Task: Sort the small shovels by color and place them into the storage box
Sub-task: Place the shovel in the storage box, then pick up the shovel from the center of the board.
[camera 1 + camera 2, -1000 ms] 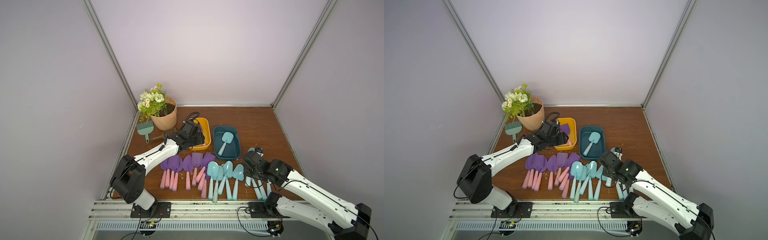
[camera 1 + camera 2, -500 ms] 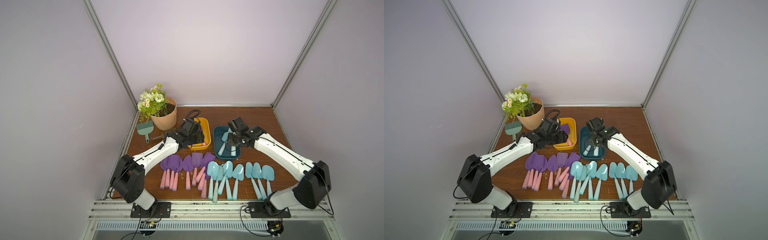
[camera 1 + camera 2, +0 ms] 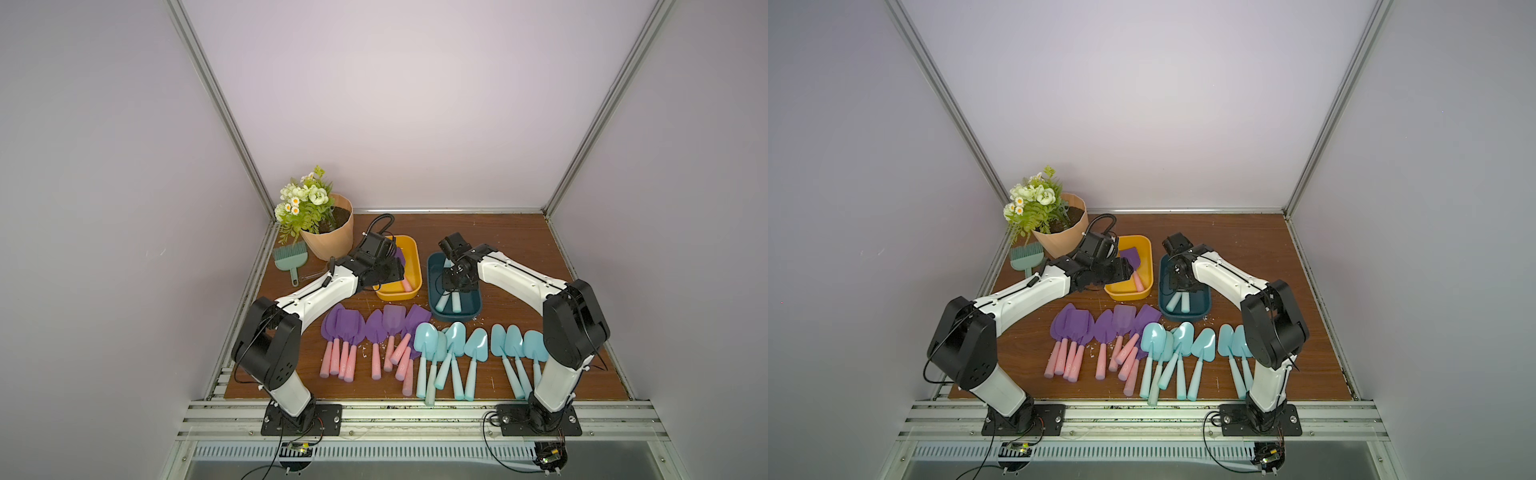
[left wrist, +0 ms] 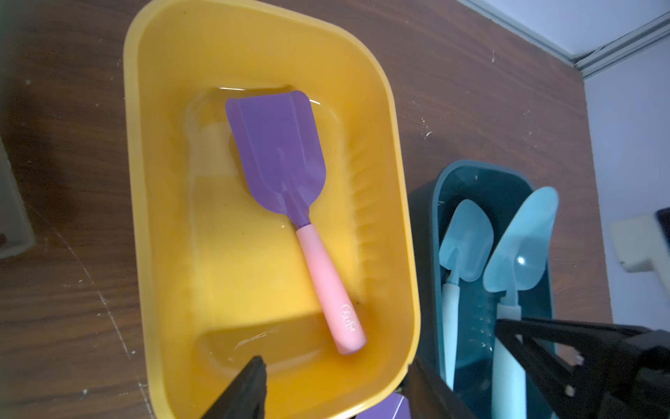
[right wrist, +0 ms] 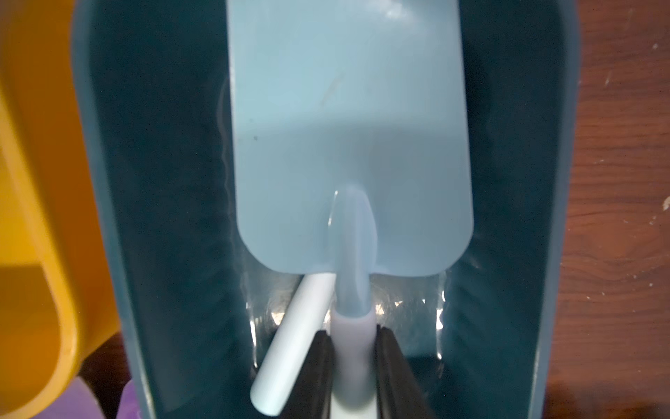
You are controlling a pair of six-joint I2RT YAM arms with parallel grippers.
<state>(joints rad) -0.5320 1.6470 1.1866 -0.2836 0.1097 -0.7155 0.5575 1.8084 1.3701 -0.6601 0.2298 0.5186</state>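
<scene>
right fingers (image 5: 393, 366) grasp a pale blue, square-bladed shovel (image 5: 348, 127); left fingers (image 4: 246, 388) released.

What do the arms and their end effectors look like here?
Both the left arm and right arm have white link shells with bulky black joint housings on black base plates. A coiled black cable loops at the left wrist. The left end effector and right end effector have black wedge-shaped fingers.

Pale lilac walls (image 3: 374, 104) enclose a dark wooden table (image 3: 519, 232) (aluminium rails (image 3: 218, 104) run up the corners), evenly, softly lit.
</scene>
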